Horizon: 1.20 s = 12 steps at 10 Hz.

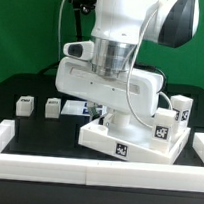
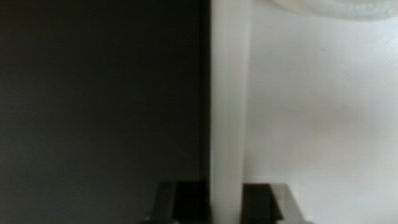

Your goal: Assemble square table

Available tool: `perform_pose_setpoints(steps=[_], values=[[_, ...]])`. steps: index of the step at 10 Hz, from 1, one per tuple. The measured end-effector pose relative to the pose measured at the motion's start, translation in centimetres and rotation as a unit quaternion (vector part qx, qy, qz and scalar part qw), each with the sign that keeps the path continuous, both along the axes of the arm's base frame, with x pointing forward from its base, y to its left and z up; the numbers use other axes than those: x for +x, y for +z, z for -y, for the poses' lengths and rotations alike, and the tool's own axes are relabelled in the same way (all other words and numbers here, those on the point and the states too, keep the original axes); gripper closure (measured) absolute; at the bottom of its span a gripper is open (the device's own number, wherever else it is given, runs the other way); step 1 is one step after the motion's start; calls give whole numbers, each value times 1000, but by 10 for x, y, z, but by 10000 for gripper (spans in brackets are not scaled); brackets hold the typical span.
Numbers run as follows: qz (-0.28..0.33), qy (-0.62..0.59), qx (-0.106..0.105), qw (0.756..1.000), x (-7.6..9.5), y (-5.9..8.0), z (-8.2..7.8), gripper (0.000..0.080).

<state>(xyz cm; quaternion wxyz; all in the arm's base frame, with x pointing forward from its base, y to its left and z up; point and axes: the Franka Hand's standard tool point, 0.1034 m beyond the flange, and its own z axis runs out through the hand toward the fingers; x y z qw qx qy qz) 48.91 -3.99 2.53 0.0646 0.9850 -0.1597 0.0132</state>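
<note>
- square tabletop (image 1: 137, 141): white tray-like slab with black-and-white tags on its side walls. It sits on the black surface (image 1: 27, 129) toward the exterior view's right, near the front rim. I cannot tell whether it rests flat or is slightly lifted.
- wrist view: one thin white wall of the tabletop (image 2: 320, 120) runs straight up the middle of the picture. White slab lies on one side of it and dark surface on the other.
- pincer (image 2: 221, 202): pressed together on that thin wall, with one dark fingertip (image 2: 178, 200) on each side touching it. The pincer is at the tabletop's edge, not over its middle.
- exterior view: the pincer is partly visible just below the arm's white hand body (image 1: 101, 85), which hangs over the tabletop's side nearest the exterior view's left.
- upright leg (image 1: 181, 105): white tagged block standing at the tabletop's far corner on the exterior view's right. Whether it touches the tabletop is unclear.
- two small legs (image 1: 26, 105) (image 1: 53, 106): white tagged blocks side by side on the surface on the exterior view's left, well apart from the tabletop.
- flat white sheet with blue marks: just beside those two and half hidden by the arm.
- white rim (image 1: 84, 171): borders the surface along the front and sides.
</note>
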Motion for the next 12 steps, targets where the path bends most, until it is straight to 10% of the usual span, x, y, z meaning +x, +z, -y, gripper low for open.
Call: perform_pose_setpoints(steps=[7, 12], values=[[-35, 256, -16, 966, 9, 4, 14, 732], [-62, 448, -44, 891, 39, 5, -6, 732]])
